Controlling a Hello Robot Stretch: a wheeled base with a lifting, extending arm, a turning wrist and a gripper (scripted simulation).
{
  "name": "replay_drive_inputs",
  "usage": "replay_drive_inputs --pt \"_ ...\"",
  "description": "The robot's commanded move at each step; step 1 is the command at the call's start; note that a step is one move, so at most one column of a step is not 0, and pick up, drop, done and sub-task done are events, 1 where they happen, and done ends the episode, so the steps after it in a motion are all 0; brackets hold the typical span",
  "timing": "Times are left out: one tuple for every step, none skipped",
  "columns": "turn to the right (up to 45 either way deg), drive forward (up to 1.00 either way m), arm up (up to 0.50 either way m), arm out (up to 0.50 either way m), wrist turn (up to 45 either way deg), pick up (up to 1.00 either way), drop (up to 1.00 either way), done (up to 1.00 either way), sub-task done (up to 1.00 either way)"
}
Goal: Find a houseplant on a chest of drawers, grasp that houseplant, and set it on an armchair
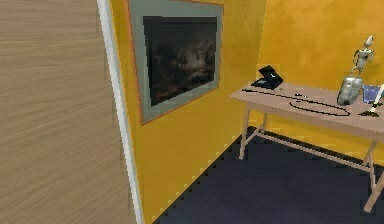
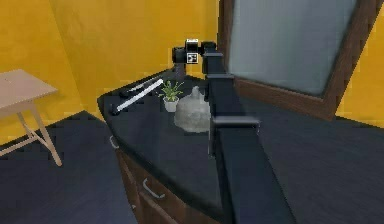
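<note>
The houseplant [image 2: 171, 95] stands on the dark, glossy surface of the chest of drawers [image 2: 150, 150], towards its far edge by the yellow wall. It is upright: small white pot at the bottom, long axis vertical, the thin green leaves pointing up and fanning a little outward. Just beside it, on the near side, sits a rounded grey jar [image 2: 193, 111]. On its other side a long white object [image 2: 141, 92] lies flat and slanted across the top. I cannot make out what that one is.

The arm [image 2: 228, 140] runs out over the chest as a dark square bar. The gripper [image 2: 179, 62] at its end is above the plant in the picture. I cannot tell whether its fingers are apart, together or closed on something. I cannot tell either whether the gripper holds anything or touches the plant. A large framed mirror [image 2: 290, 45] hangs on the wall past the arm.

Looking ahead, a wooden door [image 1: 50, 120] stands at the left and a dark framed picture [image 1: 181, 58] hangs on the yellow wall. Beyond is a pale wooden table [image 1: 300, 100] carrying a black device [image 1: 268, 78] and a small statue [image 1: 355, 75].
</note>
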Motion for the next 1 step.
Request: replay_drive_inputs --pt "0.0 0.0 0.0 0.0 45.0 0.0 0.0 0.0 0.0"
